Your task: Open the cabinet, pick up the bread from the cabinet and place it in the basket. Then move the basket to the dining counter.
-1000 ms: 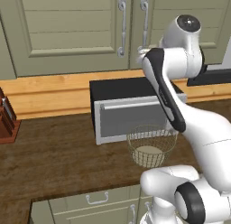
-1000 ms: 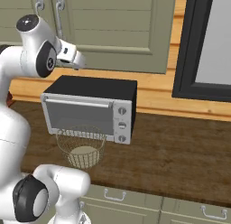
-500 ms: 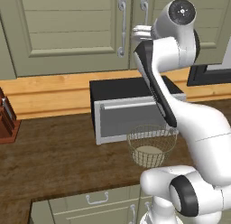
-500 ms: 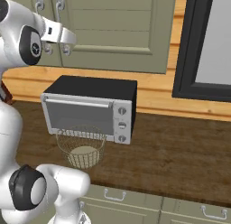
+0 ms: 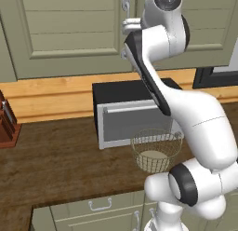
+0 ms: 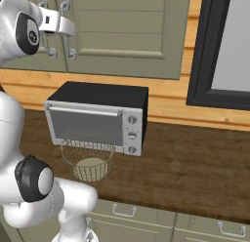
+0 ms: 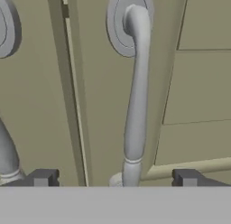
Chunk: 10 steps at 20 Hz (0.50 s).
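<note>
Left base view: my arm has swung up from over the microwave to the cabinet; my claw now sits at the door seam near 12 o'clock; the basket waits on the counter at 5 o'clock, just before the microwave; doors shut, so no bread on show yet.

Right base view: the claw has climbed to 10 o'clock, right at the paired handles; the basket sits at 7 o'clock.

Hand view: jaws spread wide, nothing between them but the handle, which runs from 12 down to 6 o'clock between my fingertips; I judge I'm lined up to close and pull.
</note>
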Motion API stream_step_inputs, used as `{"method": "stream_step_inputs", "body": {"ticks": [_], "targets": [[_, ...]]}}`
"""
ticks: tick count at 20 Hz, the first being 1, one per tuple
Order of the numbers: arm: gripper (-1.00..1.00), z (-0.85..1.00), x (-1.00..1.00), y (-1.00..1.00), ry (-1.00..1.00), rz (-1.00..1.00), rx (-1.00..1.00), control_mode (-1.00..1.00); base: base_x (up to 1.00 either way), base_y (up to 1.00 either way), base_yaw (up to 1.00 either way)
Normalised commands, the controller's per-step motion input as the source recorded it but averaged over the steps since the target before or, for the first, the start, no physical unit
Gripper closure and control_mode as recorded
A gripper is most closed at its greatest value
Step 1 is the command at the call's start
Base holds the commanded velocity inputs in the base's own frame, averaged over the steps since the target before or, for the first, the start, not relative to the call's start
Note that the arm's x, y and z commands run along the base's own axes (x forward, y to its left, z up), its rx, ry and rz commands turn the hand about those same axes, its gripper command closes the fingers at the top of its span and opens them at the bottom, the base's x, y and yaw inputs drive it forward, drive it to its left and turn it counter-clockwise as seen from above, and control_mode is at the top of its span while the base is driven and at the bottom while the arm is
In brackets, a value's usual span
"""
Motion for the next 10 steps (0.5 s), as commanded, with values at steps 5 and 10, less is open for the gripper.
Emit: {"method": "stream_step_inputs", "body": {"ticks": [5, 10], "targets": [[-1.0, 0.0, 0.41, -0.12, 0.0, 0.0, 0.0, -1.0, 0.0, 0.0, 0.0], [-1.0, 0.0, 0.41, -0.03, 0.0, 0.0, 0.0, -1.0, 0.0, 0.0, 0.0]]}}
